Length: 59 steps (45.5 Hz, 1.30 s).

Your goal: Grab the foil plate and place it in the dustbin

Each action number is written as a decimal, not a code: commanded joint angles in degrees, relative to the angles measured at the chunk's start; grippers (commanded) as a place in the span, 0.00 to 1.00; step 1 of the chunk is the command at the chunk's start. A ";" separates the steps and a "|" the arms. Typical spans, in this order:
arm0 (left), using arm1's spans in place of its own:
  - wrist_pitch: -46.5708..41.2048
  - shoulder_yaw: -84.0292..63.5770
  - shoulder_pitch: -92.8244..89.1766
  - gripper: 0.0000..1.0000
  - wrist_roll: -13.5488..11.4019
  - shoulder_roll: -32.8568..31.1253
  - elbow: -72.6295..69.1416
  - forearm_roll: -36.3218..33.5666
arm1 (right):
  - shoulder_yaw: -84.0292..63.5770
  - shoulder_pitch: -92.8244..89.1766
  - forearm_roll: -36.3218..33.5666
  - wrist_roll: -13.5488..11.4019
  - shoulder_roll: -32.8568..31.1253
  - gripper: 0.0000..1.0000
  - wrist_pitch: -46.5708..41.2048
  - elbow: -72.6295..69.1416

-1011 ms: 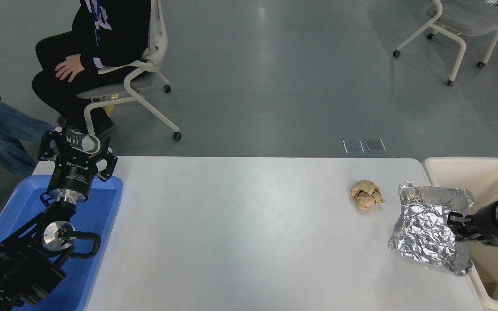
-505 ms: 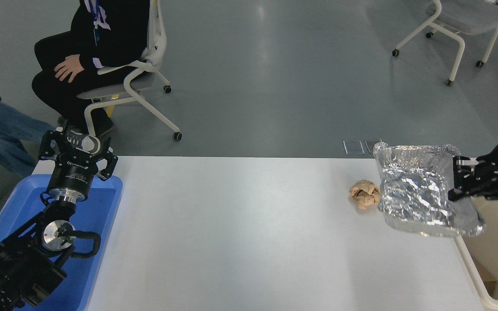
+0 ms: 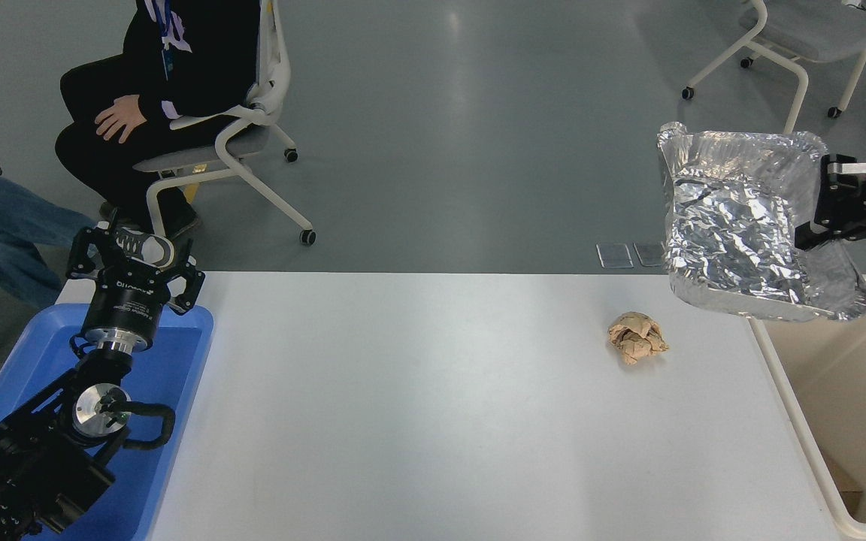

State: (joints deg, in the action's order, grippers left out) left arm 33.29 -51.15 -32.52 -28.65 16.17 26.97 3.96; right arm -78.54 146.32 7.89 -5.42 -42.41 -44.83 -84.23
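The foil plate [image 3: 741, 225] hangs high in the air above the table's far right corner, tilted, its crinkled silver inside facing me. My right gripper [image 3: 824, 207] is shut on the plate's right rim, the arm reaching in from the right edge. The cream dustbin [image 3: 786, 383] stands beside the table's right edge, below the plate, and the plate's lower right corner overlaps its far rim in the picture. My left gripper [image 3: 134, 263] is parked at the lower left over the blue tray, its fingers spread open and holding nothing.
A crumpled brown paper ball [image 3: 637, 338] lies on the white table [image 3: 433, 406], right of middle. A blue tray [image 3: 170, 353] sits at the left edge under my left arm. A person sits on a chair [image 3: 237, 143] beyond the table's far left; another chair [image 3: 794, 37] stands far right.
My right gripper has lifted the foil plate off the table, up and slightly right, until it hangs high above the table's far right corner. The left arm and paper ball have not moved.
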 commanded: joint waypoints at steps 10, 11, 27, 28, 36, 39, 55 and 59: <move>0.02 0.00 0.00 0.99 0.00 0.00 0.01 -0.01 | -5.57 -9.63 -0.33 -0.12 -3.29 0.00 -0.17 17.51; 0.02 0.00 0.00 0.99 0.00 0.00 0.01 -0.01 | -5.13 -11.30 -0.33 -0.20 -4.08 0.00 -0.17 18.91; 0.02 0.00 0.00 0.99 0.00 0.00 -0.07 -0.01 | 16.13 -47.06 -0.33 -0.20 -9.10 0.00 -0.17 46.60; 0.02 0.00 0.00 0.99 0.00 0.00 -0.07 -0.01 | 17.53 -49.44 -0.42 -0.20 -9.10 0.00 -0.17 48.18; 0.02 0.00 0.00 0.99 0.00 0.00 -0.07 -0.01 | 29.58 -65.53 -0.42 -0.47 -9.18 0.00 1.84 53.73; -0.06 0.00 0.00 0.99 0.00 0.00 0.01 -0.01 | 32.83 -69.84 -0.42 -0.47 -9.62 0.00 6.23 54.69; -0.06 0.00 0.00 0.99 0.00 0.00 -0.07 -0.01 | 44.70 -92.34 -0.42 -0.47 -2.07 0.00 20.48 72.26; -0.06 0.00 0.00 0.99 0.00 0.00 0.01 -0.01 | 47.16 -97.35 -0.42 -0.38 1.79 0.00 23.90 76.92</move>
State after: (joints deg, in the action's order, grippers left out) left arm 33.24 -51.15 -32.52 -28.65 16.17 26.95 3.95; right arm -39.29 63.95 7.47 -5.86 -47.49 -29.23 -19.76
